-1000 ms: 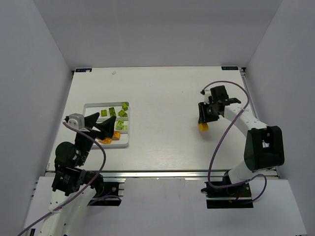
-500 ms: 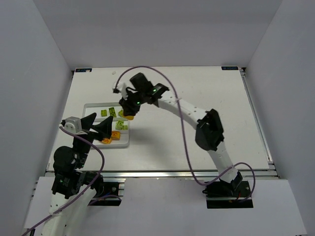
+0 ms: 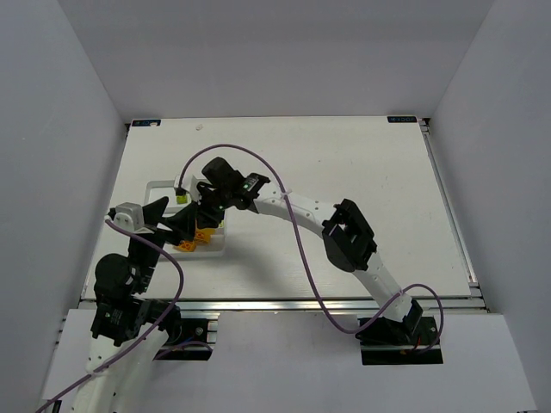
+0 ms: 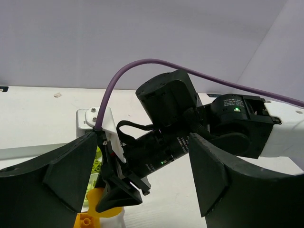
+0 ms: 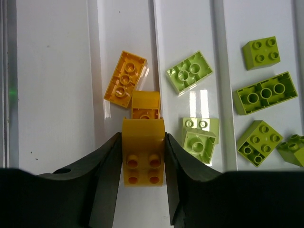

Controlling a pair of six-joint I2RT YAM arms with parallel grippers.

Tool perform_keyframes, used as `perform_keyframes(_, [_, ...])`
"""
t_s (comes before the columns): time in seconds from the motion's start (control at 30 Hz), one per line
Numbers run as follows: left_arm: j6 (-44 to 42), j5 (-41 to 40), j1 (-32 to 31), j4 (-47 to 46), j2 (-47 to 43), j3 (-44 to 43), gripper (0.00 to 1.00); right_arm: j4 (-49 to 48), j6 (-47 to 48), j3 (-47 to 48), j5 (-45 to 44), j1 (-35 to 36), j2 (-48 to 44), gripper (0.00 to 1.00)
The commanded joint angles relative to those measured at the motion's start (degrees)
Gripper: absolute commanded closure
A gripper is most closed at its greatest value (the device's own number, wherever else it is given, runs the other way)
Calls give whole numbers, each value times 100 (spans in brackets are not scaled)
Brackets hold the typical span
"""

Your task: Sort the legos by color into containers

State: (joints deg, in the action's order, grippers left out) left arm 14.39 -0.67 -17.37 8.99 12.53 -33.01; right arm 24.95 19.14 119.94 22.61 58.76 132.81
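Note:
My right gripper (image 5: 142,166) is shut on an orange-yellow brick (image 5: 143,159) and holds it over the white tray (image 5: 123,42), above the compartment with two other orange-yellow bricks (image 5: 125,83). Several lime green bricks (image 5: 264,92) lie in the neighbouring compartments. In the top view the right gripper (image 3: 205,222) reaches across to the tray (image 3: 155,185) at the left. My left gripper (image 3: 175,222) is open and empty, beside the tray's near end, close to the right gripper. In the left wrist view its fingers (image 4: 71,175) frame the right gripper's black body (image 4: 156,152).
The right arm (image 3: 293,206) stretches across the middle of the table, its purple cable (image 3: 207,155) looping above. White walls close in the table on three sides. The two grippers are close together over the tray.
My right arm has swung from the table's right side across to the tray at the left, carrying the orange-yellow brick. The left gripper has barely moved.

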Motion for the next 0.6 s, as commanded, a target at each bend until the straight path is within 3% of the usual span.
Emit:
perform_keyframes(0.0, [-59,14,31,-12,91,-3,13,-464,-77,-93,-116,47,69,81])
perform_keyframes(0.1, [-42,5,84,-3,83,6,13,-447,-103,-120,-178,83,165,67])
perform_keyframes(0.37, [-51,23,84,6,135,-3,13,-359,-164,-322,-178,83,0,49])
perform_keyframes(0.4, [-42,23,84,6,144,-3,13,-342,-199,-427,-178,83,-45,43])
perform_keyframes(0.57, [-33,32,84,32,240,-12,13,-271,-296,-910,-81,21,-649,38])
